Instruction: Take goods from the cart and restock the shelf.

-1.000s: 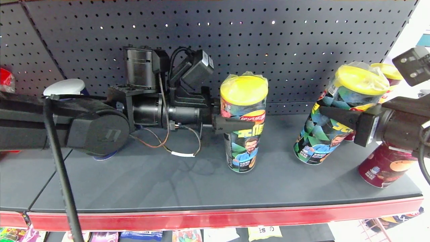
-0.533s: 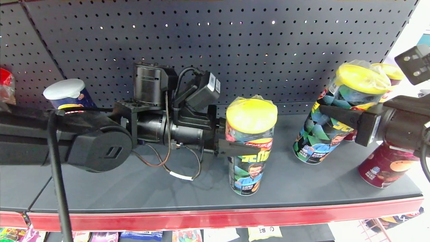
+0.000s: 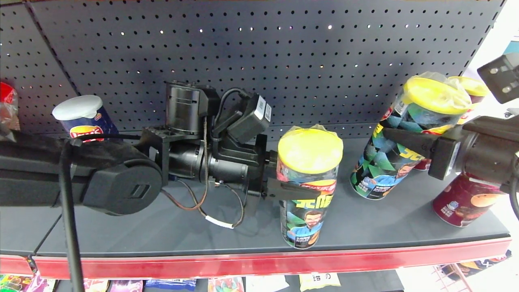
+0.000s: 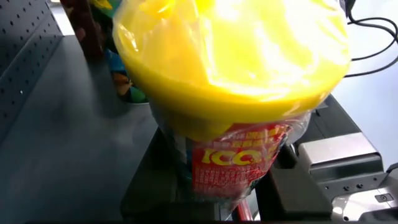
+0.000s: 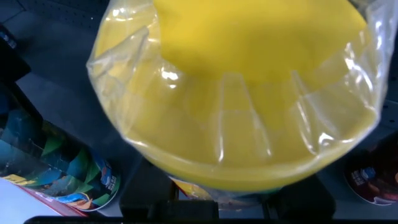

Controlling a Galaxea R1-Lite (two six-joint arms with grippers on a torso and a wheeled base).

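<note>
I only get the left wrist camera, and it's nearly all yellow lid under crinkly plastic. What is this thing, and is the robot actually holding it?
Observer: The head view shows a tall snack can with a picture wrapper. It is upright, and the left gripper is clamped on its upper half.
Operator: Is it on the shelf?
Observer: Its base is low over the grey shelf, close to the red front edge. I cannot tell whether it touches.
Operator: What about the other arm?
Observer: The right gripper holds a matching can, tilted, farther toward the shelf's right end.
</note>
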